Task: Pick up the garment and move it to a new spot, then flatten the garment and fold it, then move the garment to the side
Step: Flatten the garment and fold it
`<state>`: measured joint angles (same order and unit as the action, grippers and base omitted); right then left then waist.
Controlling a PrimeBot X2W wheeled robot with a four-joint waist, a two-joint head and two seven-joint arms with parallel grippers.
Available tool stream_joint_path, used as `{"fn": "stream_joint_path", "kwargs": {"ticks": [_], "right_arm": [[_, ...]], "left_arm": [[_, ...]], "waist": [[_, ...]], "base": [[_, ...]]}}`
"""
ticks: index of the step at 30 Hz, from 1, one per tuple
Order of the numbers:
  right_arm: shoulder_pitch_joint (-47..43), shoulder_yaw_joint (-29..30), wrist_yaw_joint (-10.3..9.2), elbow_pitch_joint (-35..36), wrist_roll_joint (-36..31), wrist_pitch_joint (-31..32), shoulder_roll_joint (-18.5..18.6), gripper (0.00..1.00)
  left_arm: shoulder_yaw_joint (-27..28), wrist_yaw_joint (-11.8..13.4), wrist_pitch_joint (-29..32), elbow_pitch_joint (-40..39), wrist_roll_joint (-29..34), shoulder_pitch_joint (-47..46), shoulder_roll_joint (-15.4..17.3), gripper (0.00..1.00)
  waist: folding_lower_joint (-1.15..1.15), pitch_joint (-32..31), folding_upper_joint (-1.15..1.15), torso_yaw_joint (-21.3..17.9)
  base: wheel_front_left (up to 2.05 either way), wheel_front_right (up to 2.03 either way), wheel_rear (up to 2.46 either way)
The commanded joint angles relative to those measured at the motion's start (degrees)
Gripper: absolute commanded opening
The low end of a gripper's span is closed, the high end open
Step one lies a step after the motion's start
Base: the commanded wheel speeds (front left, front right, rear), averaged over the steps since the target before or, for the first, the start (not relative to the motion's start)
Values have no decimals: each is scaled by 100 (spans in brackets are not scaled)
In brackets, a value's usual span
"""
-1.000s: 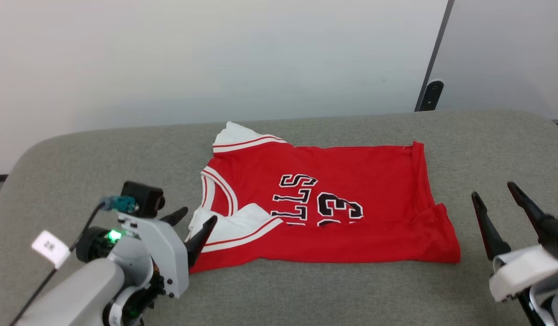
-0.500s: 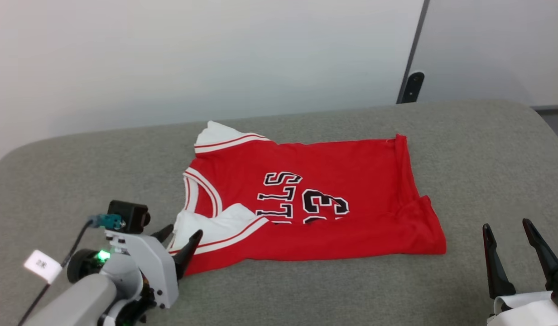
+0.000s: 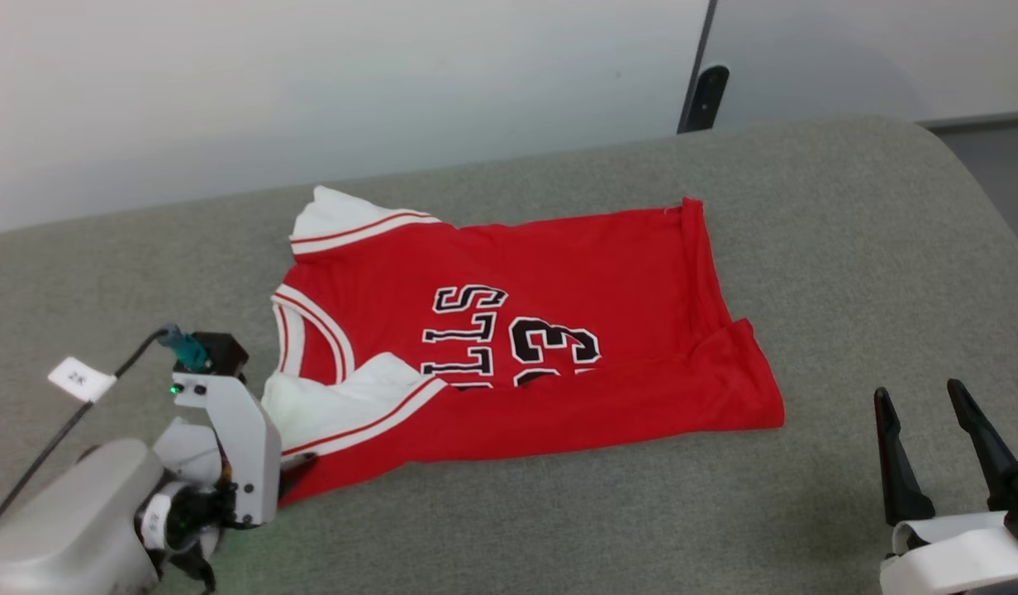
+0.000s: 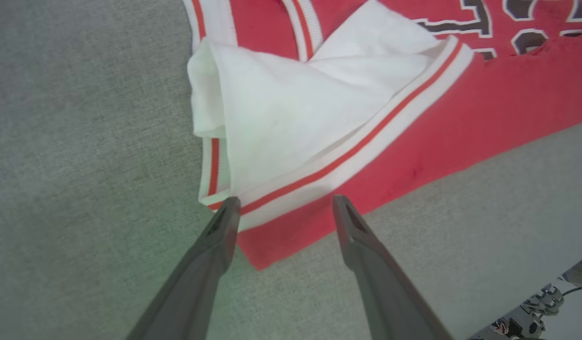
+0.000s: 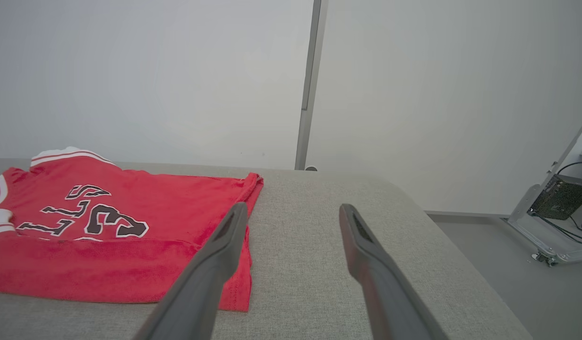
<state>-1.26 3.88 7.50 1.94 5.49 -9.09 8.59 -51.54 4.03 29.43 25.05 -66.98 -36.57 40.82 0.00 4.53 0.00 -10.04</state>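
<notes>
The garment (image 3: 558,330) is a red jersey with white sleeves and black lettering, lying spread on the grey table with its near edge folded up over the lettering. My left gripper (image 3: 289,473) is at the garment's near left corner, mostly hidden behind its own wrist. In the left wrist view this gripper (image 4: 286,202) is open, its tips straddling the striped trim of the folded white sleeve (image 4: 291,113). My right gripper (image 3: 918,395) stands open over bare table, off the garment's near right corner. Its wrist view shows that gripper (image 5: 293,208) empty, with the garment (image 5: 106,236) to the left.
The grey padded table (image 3: 558,512) has rounded corners, and its right edge drops to the floor (image 5: 484,245). A pale wall with a dark vertical strip (image 3: 703,95) stands behind. An equipment frame with a circuit board (image 5: 558,198) sits on the floor at the right.
The head camera has shifted, sliding the scene left and up. My left gripper has tipped down onto the garment's near left corner. My right gripper has drawn back from the garment, staying open.
</notes>
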Motion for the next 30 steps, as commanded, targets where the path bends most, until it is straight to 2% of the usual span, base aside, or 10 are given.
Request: {"fn": "stream_joint_path", "kwargs": {"ticks": [1, 6, 9, 10, 12, 13, 14, 15, 23, 30], "right_arm": [[105, -34, -2, 19, 62, 23, -22, 100], [203, -79, -2, 20, 137, 65, -20, 100], [239, -127, -2, 15, 175, 77, 11, 100], [264, -128, -2, 9, 194, 74, 12, 100], [308, -129, -2, 6, 219, 82, 5, 100], [327, -130, -2, 1, 234, 85, 11, 100], [332, -125, -2, -6, 242, 86, 17, 100], [329, -127, -2, -22, 256, 105, 23, 100], [489, -251, -1, -100, 597, 600, 184, 100], [1212, -763, -3, -464, 1233, 2358, 847, 100]], "left_arm": [[-60, 31, 182, 164, 7, -95, -13, 100], [-180, 153, 668, 779, 23, -368, -162, 100], [-264, 111, 842, 1094, 8, -445, -347, 97], [-279, 89, 888, 1184, -6, -470, -407, 82], [-299, 89, 988, 1384, -58, -474, -522, 43], [-339, 74, 1059, 1481, -67, -468, -572, 29], [-385, 40, 1149, 1550, -80, -453, -617, 5], [-393, 31, 1214, 1610, -118, -445, -660, 0], [-420, -133, 1232, 1767, -85, -645, -831, 0], [-422, -252, 1128, 1866, -24, -891, -1062, 0]], "waist": [[0, 157, 0, -130], [0, 346, 0, -219], [0, 439, 0, -245], [0, 462, 0, -250], [0, 500, 0, -250], [0, 514, 0, -246], [0, 522, 0, -239], [0, 525, 0, -227], [0, 524, 0, -70], [0, 578, 0, 145]], "base": [[0, 0, 0], [0, 0, 0], [0, 0, 0], [0, 0, 0], [0, 0, 0], [0, 0, 0], [0, 0, 0], [0, 0, 0], [0, 0, 0], [0, 0, 0]]}}
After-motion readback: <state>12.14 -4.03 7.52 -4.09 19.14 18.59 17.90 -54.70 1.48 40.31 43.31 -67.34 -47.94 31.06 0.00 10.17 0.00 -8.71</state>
